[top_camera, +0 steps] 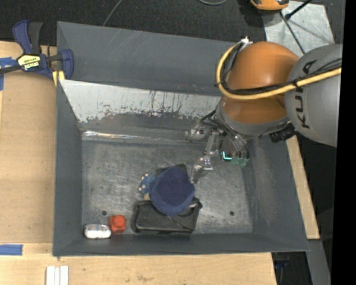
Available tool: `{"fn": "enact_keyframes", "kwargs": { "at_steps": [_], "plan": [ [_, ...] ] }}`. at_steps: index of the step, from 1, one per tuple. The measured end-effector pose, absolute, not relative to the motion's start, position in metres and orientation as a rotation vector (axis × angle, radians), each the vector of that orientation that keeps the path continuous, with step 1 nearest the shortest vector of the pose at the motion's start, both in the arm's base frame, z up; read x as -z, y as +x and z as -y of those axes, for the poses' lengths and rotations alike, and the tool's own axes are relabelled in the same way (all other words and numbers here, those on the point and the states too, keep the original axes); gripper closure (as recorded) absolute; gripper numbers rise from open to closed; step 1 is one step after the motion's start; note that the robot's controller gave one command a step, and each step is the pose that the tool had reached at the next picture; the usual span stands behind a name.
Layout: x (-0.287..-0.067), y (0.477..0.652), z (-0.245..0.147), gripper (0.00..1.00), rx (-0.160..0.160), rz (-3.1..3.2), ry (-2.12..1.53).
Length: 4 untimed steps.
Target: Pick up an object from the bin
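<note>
1. Though the gripper (202, 165) hangs right of centre, I cannot tell whether it is open or closed.
2. Bare floor of the bin (67, 163) lies to its right, with the back wall near.
3. Just to its lower left, a rounded dark blue thing (172, 191) rests on a flat black case (162, 221).

Scuffed metal, soft cloth, matt black.
My bin (66, 175) is grey metal, its floor scratched and dull. The blue cap (172, 189) looks like soft matt cloth, the black case (162, 221) is matt, and my orange cover (256, 71) is smooth and glossy.
</note>
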<state>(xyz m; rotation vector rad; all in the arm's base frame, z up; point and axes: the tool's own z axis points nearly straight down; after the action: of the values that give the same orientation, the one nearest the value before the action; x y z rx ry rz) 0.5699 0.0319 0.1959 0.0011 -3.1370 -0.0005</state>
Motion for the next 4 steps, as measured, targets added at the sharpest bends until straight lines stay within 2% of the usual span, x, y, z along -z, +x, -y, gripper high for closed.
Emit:
{"fn": "enact_keyframes", "kwargs": {
  "at_steps": [1,3,4],
  "plan": [
    [-0.092,0.563,-0.045,0.0,-0.006,3.162,0.12],
    [-0.118,0.565,-0.051,0.0,-0.003,3.142,0.29],
    [-0.081,0.572,-0.047,0.0,0.001,3.128,0.384]
  ]
}}
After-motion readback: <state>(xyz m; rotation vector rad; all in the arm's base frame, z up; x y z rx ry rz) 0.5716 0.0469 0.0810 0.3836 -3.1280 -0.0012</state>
